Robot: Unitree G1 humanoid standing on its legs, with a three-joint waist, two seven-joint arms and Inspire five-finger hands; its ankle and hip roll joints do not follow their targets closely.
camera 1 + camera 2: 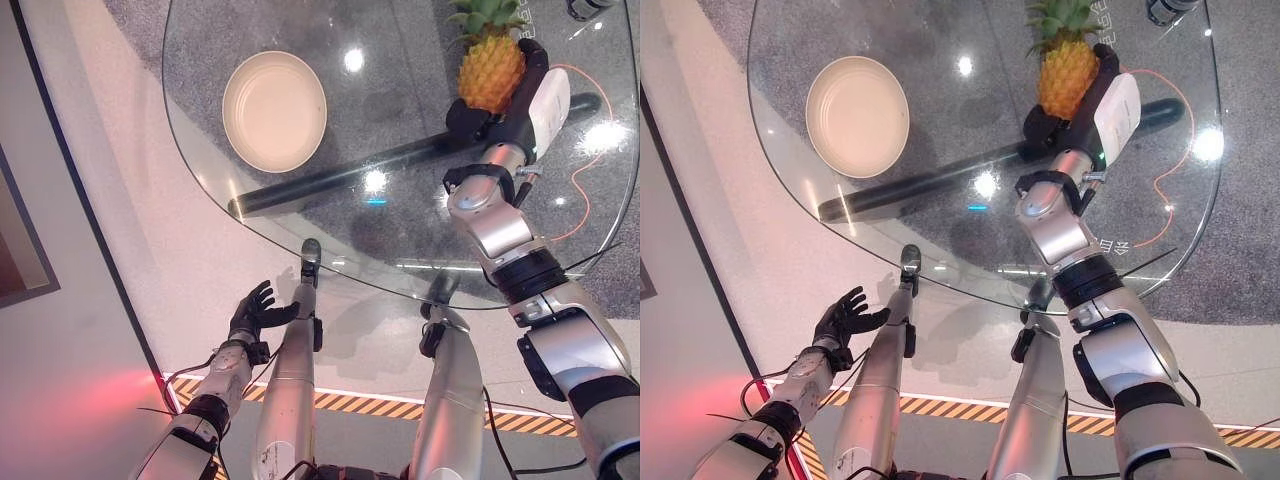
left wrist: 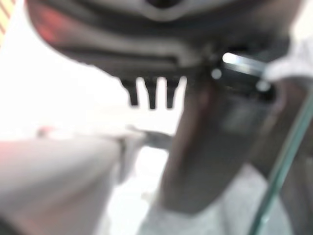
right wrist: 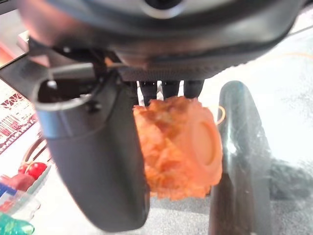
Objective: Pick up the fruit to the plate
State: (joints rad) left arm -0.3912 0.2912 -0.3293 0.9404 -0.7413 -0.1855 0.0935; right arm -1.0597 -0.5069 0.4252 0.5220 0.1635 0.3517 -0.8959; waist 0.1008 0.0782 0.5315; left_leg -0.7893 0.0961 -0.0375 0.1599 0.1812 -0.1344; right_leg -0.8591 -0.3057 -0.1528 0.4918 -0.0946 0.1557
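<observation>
Left eye view showed the left hand point(image 1: 255, 310) hanging low with fingers spread beside the glass table point(image 1: 400, 230), the empty plate point(image 1: 274, 110) farther on, and the right hand point(image 1: 515, 105) clasping the pineapple point(image 1: 490, 70) beyond.

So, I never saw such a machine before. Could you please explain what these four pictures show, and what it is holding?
It is a humanoid robot with two arms and dark hands. Two pictures come from cameras on its head, looking down at a round glass table. The other two come from cameras on its wrists. On the table lies an empty plate. The right hand is closed around a pineapple; the right wrist picture shows that fruit from very close. The left hand hangs open beside the table, holding nothing.
</observation>
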